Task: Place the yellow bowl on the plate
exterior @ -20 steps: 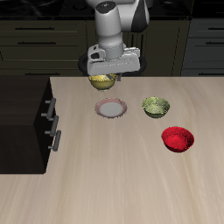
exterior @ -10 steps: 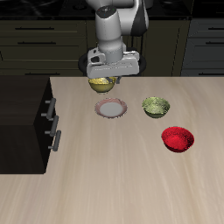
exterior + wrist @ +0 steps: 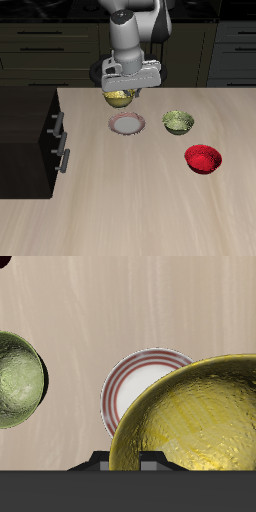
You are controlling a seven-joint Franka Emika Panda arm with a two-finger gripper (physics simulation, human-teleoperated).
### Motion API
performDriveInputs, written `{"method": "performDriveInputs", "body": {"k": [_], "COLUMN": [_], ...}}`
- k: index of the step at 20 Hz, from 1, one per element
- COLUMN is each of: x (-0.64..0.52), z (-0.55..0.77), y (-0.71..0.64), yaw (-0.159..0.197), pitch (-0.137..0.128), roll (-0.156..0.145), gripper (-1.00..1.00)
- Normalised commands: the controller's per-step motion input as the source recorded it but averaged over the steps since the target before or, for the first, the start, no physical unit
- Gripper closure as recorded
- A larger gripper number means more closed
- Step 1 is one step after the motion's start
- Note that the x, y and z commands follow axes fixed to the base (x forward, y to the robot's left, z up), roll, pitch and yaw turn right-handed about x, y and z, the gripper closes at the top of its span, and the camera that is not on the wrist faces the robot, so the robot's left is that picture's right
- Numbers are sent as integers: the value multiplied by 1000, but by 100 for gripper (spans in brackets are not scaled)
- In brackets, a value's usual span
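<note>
Aloft, empty yellow bowl [image 3: 120,98] in claw [image 3: 121,92], above bare plate [image 3: 127,123]

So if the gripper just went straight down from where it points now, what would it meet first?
The gripper is shut on the yellow bowl and points down. Below it lies mostly bare table, with the plate partly under the bowl in the wrist view. Probably the bowl would touch the plate's rim first, though depth is unclear.
</note>
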Motion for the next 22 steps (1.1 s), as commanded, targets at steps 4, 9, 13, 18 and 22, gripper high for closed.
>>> {"method": "performDriveInputs", "body": {"k": [4,9,13,18,22], "x": [-7,-8,-36,-62,-81], "z": [-71,-107,-107,-69,-73], "y": [17,35,-7,-54,-38], "yaw": [5,1,0,3,17], "pitch": [11,11,13,13,10], "roll": [7,5,0,-5,-12], "gripper": [100,100,100,100,100]}}
